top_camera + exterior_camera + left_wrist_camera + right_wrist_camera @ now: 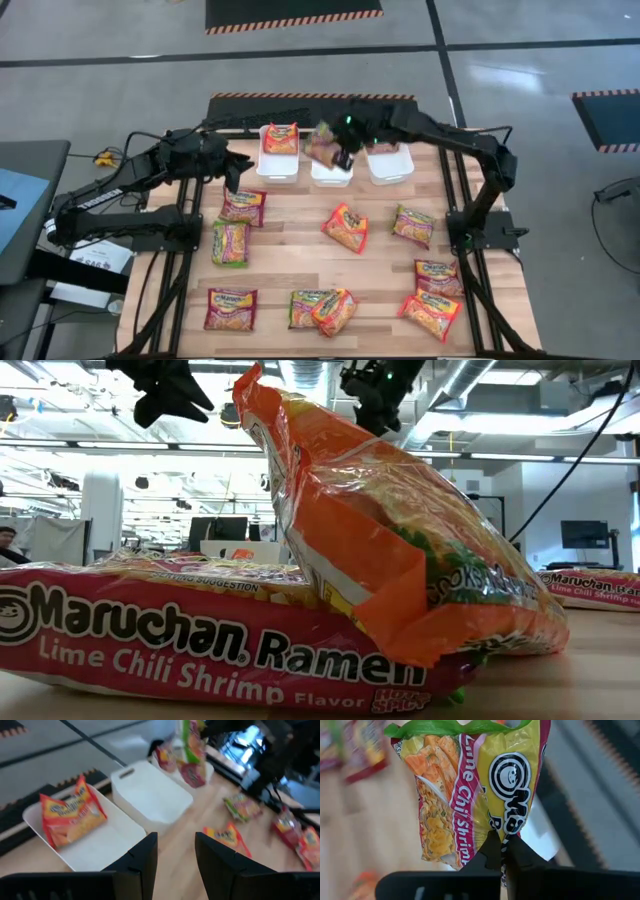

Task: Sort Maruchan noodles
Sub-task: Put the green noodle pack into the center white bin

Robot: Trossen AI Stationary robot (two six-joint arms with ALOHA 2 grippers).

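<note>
Several Maruchan noodles packets lie flat on the wooden table (300, 262), among them an orange one (346, 227) and a green one (230, 243). One orange packet (72, 815) lies in the left white bin (278, 165). A red one (165, 757) lies in the right bin (392, 165). My right gripper (502, 851) is shut on a pink, yellow and green Lime Chili Shrimp packet (470, 790) above the middle bin (330, 176). My left gripper (175, 855) hangs open and empty near the left bin. My right gripper pinches the packet's near edge (501, 834) between its two shut fingers, by the round logo. The fingers slant down from above. The packet (322, 143) juts out beyond the fingertips, lifted clear over the bins.
The three bins stand in a row at the table's far edge. Loose packets are spread over the middle and near parts: (243, 207), (413, 225), (439, 277), (431, 313), (231, 309). An orange packet (400, 560) leans on a pink one (200, 640) at the near edge.
</note>
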